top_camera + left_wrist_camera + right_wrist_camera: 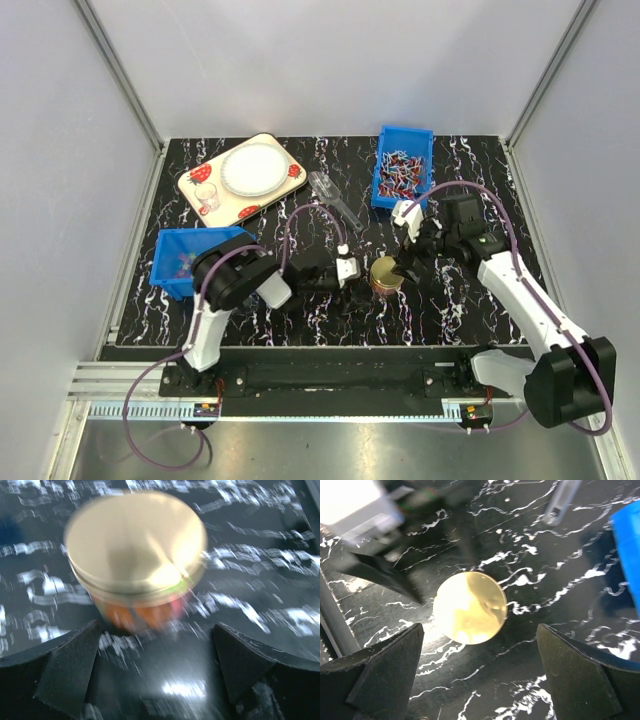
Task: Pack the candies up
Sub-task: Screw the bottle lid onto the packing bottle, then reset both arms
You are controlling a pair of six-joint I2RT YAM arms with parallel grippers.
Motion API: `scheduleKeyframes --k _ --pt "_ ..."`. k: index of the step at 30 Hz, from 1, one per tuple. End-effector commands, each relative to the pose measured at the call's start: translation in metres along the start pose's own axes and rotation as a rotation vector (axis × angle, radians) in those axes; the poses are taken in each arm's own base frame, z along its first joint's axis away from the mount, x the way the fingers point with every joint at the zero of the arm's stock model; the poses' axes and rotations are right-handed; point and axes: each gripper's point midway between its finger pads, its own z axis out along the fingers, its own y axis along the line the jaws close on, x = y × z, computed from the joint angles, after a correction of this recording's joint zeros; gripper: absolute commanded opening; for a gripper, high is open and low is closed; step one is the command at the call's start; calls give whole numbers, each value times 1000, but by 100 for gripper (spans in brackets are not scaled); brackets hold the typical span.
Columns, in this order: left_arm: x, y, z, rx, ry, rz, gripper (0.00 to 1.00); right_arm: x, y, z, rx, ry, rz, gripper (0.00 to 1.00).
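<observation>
A small glass jar (385,276) with a gold lid (470,607) stands on the black marbled table. Through its glass wall, blurred orange and pink candies (145,612) show under the lid (135,540). My left gripper (358,271) lies low just left of the jar, open, its fingers (70,670) short of the jar and apart from it. My right gripper (407,262) hangs over the jar's right side, open, and nothing is between its fingers (385,675). More small coloured candies lie in the left blue bin (170,255).
A second blue bin (403,165) at the back right holds longer red-white wrapped sweets. A strawberry-print tray (200,185) with a white plate (254,168) and a small cup sits back left. A clear plastic scoop (333,198) lies behind the jar.
</observation>
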Motion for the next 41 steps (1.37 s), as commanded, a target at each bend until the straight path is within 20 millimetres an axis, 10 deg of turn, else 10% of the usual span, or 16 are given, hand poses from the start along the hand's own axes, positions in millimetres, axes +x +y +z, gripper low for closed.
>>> scheduleKeyframes --k 1,9,12,13,15,16,21,33,41 --pt "-19 -9 -39 -19 1 82 99 -20 -11 -25 85 -25 -23 100" --pt "-93 -36 -114 61 -142 96 99 -59 -55 -80 482 -175 101 100" --pt "-121 8 -149 -28 -142 -95 99 -80 -61 -105 583 -285 135 100" --pt "-157 34 -153 -83 -146 -59 99 -87 -62 -112 604 -316 144 100" --pt "-132 67 -170 -270 100 -147 99 -104 -64 -132 661 -401 127 100" --pt "-169 86 -175 -324 98 -88 99 -112 -66 -145 698 -434 129 100" --pt "-226 138 -241 -800 119 -33 99 -142 -77 -189 834 -537 166 100" --pt "-334 134 -381 -1361 -30 91 99 -174 -84 -244 985 -661 178 100" --pt "-353 135 -398 -1445 -107 66 99 -173 -83 -247 1001 -658 170 100"
